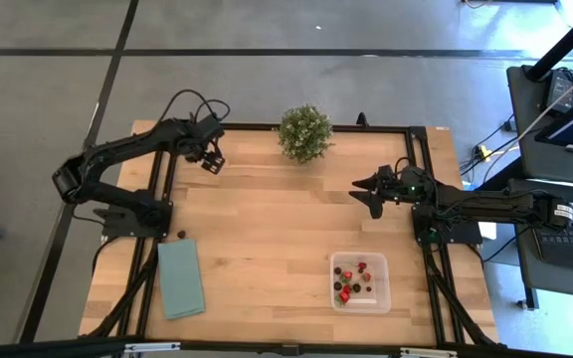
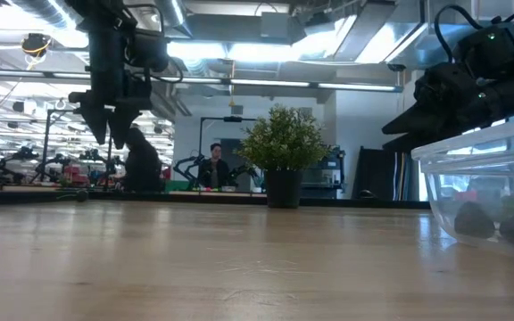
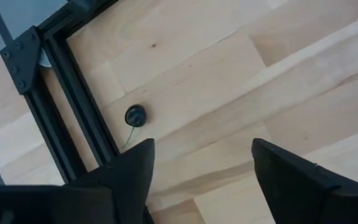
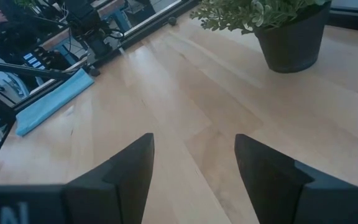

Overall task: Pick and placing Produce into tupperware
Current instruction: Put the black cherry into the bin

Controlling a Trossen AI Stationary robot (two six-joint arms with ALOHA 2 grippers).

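Seen from above, the left claw (image 1: 212,159) hangs over the far left part of the wooden desk (image 1: 267,229), its two fingers spread wide with nothing between them. Its own wrist camera looks down on bare boards, the black frame rail (image 3: 79,106) and one small dark round piece with a thin green stem (image 3: 135,116) lying just beside that rail; it may be a piece of produce, but that is hard to tell.

Nearer the front on the same side, a teal cloth (image 1: 181,277) lies flat, with a single dark berry (image 1: 180,235) on the desk just beyond its far edge. That berry reads as the one piece clearly not yet in the container.

At the middle of the far edge stands a bushy potted plant (image 1: 304,132), which is no part of the job.

To the right, the right claw (image 1: 368,190) waits above the desk, pointing toward the centre, its fingers apart and empty, as its wrist view confirms.

In front of it, at the front right, sits the clear tupperware (image 1: 380,293), lidless, with the produce (image 1: 352,281) inside: a cluster of red and dark berries resting on its floor.

On this showing the work looks nearly finished: most berries are boxed, one or perhaps two strays remain on the left side, well apart from the container, and neither claw carries anything.
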